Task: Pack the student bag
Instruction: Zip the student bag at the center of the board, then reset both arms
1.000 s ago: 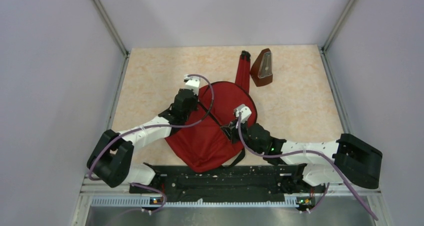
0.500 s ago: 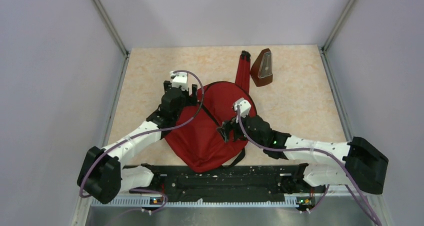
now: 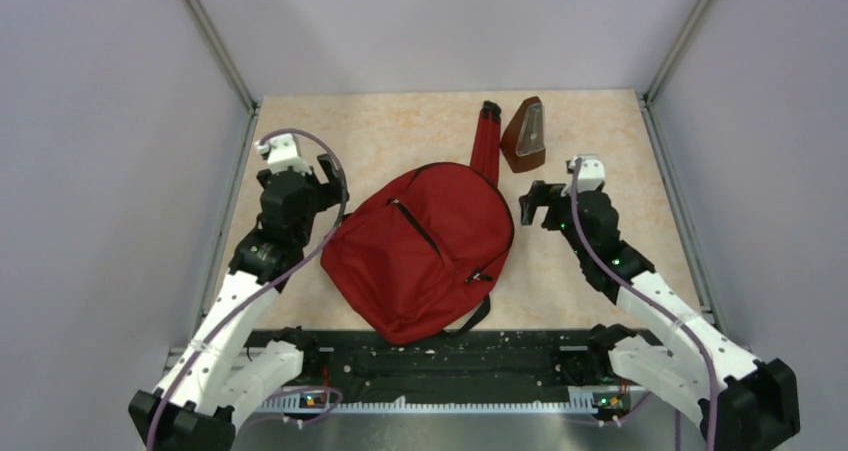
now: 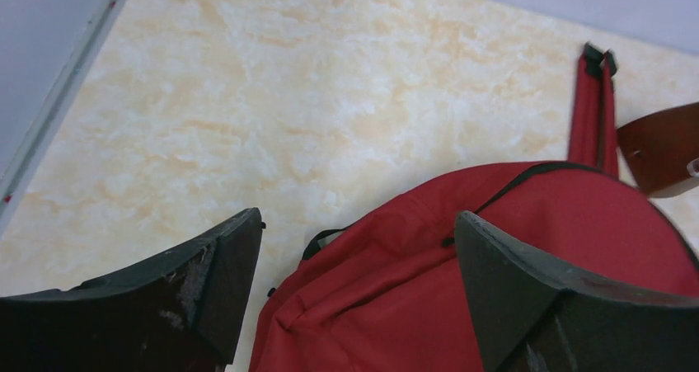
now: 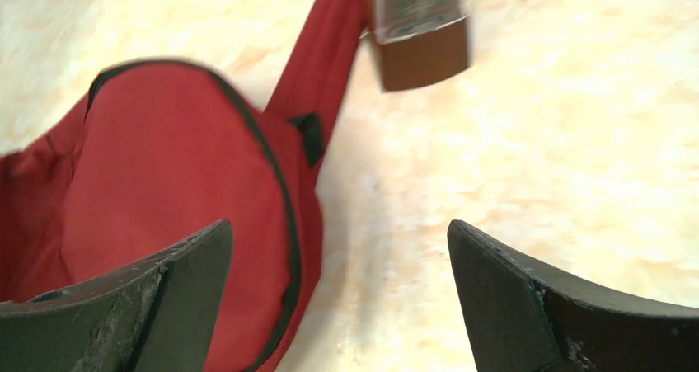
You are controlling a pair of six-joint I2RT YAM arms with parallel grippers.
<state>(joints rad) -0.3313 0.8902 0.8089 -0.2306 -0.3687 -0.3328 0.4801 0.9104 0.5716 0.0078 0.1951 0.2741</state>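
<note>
The student bag (image 3: 420,246), a red backpack with black zippers, lies flat in the middle of the table, its strap (image 3: 486,146) stretched toward the back. My left gripper (image 3: 322,189) hovers open just off the bag's upper left edge. In the left wrist view the bag (image 4: 511,248) shows past the wide-apart fingers of that gripper (image 4: 356,223), which hold nothing. My right gripper (image 3: 535,203) stands open beside the bag's upper right edge. In the right wrist view that gripper (image 5: 338,228) is empty, with the bag (image 5: 165,157) on its left and bare table on its right.
A brown pyramid-shaped wooden metronome (image 3: 524,136) stands at the back, right of the strap, just beyond the right gripper; it also shows as the metronome (image 5: 420,34) in the right wrist view. Grey walls close in both table sides. A black rail (image 3: 440,356) runs along the near edge.
Both grippers were shut over the bag's top a second ago. They have opened and drawn away, the left arm to the left, the right arm to the right. The bag lies uncovered.
</note>
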